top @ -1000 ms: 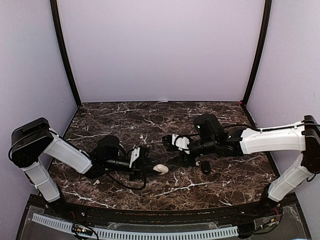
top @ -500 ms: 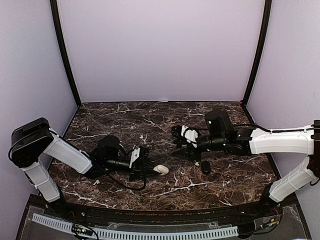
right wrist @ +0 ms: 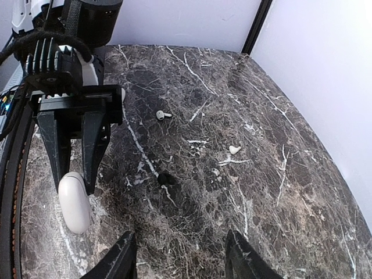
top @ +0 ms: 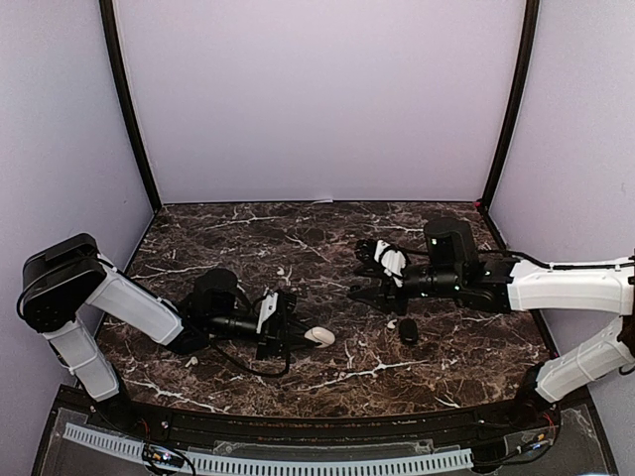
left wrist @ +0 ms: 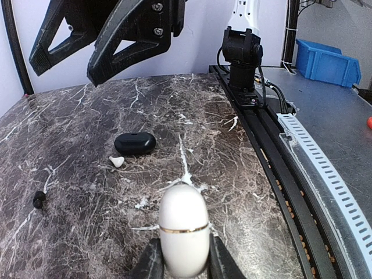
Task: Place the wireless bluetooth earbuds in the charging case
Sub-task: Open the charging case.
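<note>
My left gripper [top: 290,333] is shut on a white pebble-shaped case [left wrist: 183,228] with a gold band and holds it low over the marble; the case also shows in the top view [top: 318,335]. My right gripper [top: 357,270] is open and empty, to the right of the case and apart from it. In the right wrist view its jaws [right wrist: 180,258] stand wide, with a black earbud [right wrist: 165,179] on the marble ahead. Two white earbuds [right wrist: 163,114] [right wrist: 233,149] lie further off. A shut black case [left wrist: 135,142] lies by another white earbud [left wrist: 116,161].
The black case [top: 408,332] lies just to the near side of the right forearm. A black earbud [left wrist: 39,199] lies left of it in the left wrist view. A white earbud [top: 190,362] lies by the left arm. A black rail [left wrist: 273,151] runs along the table's near edge.
My right gripper has drawn back to the right and a little farther from the white case, still open. The left gripper and the white case have not moved.
</note>
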Robot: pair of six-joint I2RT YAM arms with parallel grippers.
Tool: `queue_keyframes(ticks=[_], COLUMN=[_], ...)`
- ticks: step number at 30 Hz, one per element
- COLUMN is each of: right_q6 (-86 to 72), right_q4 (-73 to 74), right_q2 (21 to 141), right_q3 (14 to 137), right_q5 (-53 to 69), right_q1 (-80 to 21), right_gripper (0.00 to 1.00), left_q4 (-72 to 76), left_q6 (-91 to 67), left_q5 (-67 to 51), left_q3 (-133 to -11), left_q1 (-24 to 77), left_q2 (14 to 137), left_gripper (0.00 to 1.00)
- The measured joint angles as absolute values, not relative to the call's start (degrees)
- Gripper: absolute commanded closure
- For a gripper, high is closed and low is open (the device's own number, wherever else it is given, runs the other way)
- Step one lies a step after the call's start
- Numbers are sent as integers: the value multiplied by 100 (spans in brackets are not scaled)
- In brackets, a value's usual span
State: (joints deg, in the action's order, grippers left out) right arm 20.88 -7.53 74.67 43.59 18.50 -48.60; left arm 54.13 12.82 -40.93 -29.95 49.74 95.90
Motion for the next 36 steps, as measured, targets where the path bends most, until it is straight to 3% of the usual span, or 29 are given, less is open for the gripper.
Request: queue_keyframes(ticks=[20,23,26,36], right_q6=[1839,1741,1619,1778], right_q4=[-1553,-1850,-2248,-3395], right_q2=[6938,6746,6554,6893], right_q3=[3800,3599,3363,2751], right_q5=[1752,1809,1822,2571], right_q1=[-4831,-4831,-4831,-4827], right_gripper=[52,51,41,46], left_q4=[5411,5411,5408,5406], left_q6=[1262,1262,1262,1264], left_q5=[-4093,-4093,-4093,-4091], left_q3=[-2995,-2995,-2995,-2995], left_q1=[4974,4974,4974,4974], left_q2=[9590,9588,9588,9577], left_gripper=[81,81,81,81])
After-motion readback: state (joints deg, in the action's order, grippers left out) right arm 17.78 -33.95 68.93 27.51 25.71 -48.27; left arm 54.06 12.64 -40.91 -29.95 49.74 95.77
